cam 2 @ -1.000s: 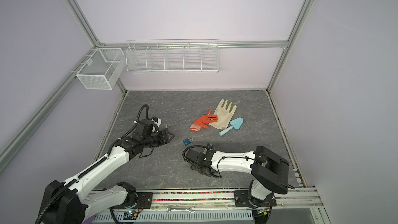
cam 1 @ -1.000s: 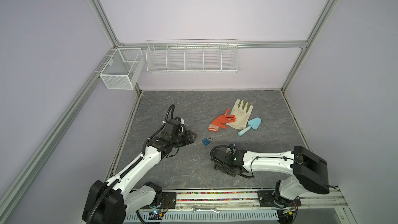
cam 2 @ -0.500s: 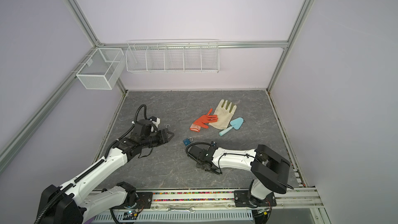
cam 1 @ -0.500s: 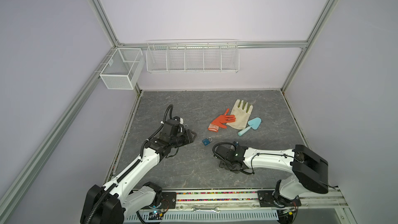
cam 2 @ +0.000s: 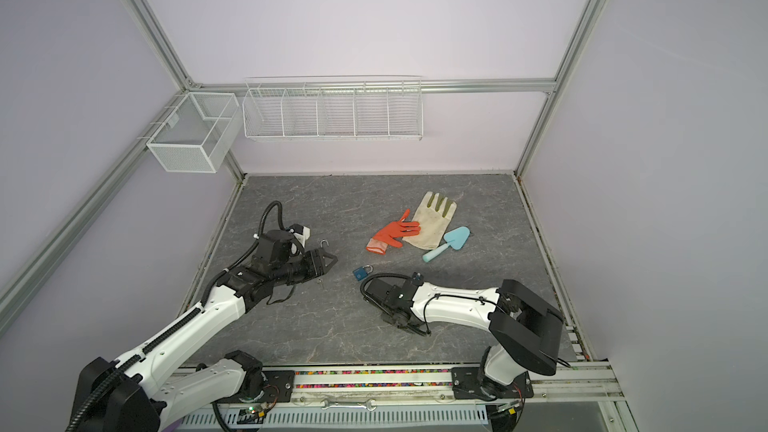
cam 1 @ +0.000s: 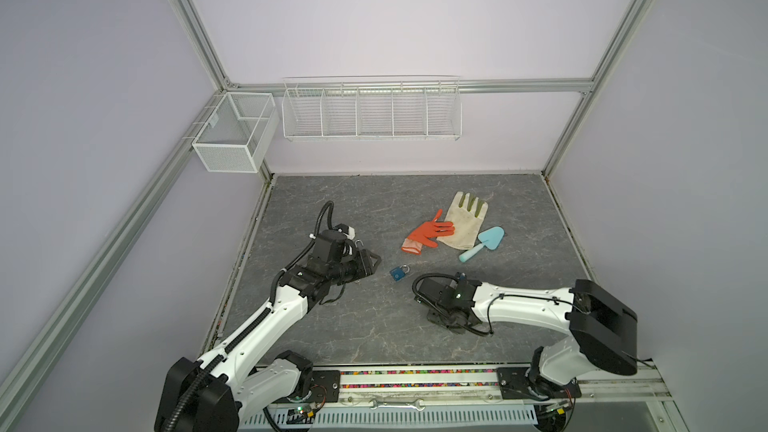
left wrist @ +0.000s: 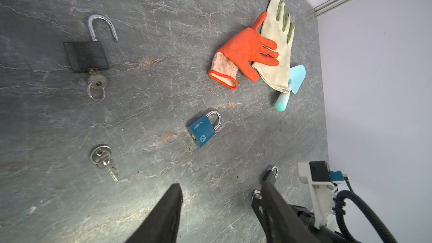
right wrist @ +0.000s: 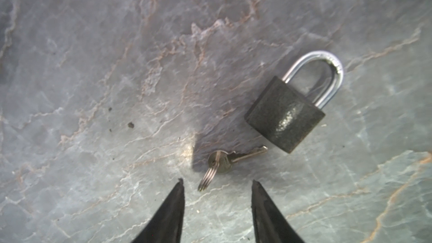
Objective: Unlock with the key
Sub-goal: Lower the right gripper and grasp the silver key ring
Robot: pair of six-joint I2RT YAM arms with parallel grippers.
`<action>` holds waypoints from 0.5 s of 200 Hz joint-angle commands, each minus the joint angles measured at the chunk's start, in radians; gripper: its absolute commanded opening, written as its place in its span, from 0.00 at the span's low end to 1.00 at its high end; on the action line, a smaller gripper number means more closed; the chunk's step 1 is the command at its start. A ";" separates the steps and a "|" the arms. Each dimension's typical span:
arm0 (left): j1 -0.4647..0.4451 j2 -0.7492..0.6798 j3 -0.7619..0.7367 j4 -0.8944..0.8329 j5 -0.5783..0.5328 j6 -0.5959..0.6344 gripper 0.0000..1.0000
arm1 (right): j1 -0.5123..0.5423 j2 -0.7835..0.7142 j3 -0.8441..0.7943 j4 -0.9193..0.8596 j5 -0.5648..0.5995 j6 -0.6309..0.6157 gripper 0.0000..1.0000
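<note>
A dark padlock (right wrist: 285, 113) with its shackle shut lies flat on the grey floor. A small key (right wrist: 236, 157) on a ring lies loose beside the padlock's body. My right gripper (right wrist: 217, 181) points down over them, open, and the key ring lies just ahead of the gap between its tips. In both top views the right gripper (cam 1: 438, 318) hides this padlock and key. My left gripper (left wrist: 222, 182) is open and empty, low over bare floor, left of a blue padlock (left wrist: 203, 128).
A black padlock (left wrist: 86, 56) lies with its shackle open and a key in it. Another loose key (left wrist: 102, 160) lies near it. An orange glove (cam 1: 428, 232), a cream glove (cam 1: 465, 220) and a blue trowel (cam 1: 484, 243) lie farther back. Wire baskets (cam 1: 370, 112) hang on the back wall.
My right gripper's jaws have come closer together over the key, and its wrist has shifted a little. The left arm has barely moved.
</note>
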 commanded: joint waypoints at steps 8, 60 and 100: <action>-0.009 0.003 0.012 0.005 0.014 0.018 0.55 | -0.010 0.019 0.051 -0.020 0.011 0.043 0.44; -0.009 0.005 0.004 0.014 0.012 0.009 0.55 | -0.026 0.051 0.052 -0.008 -0.013 0.008 0.36; -0.016 0.012 0.006 0.022 0.019 0.008 0.55 | -0.030 0.050 0.040 -0.017 -0.002 0.008 0.36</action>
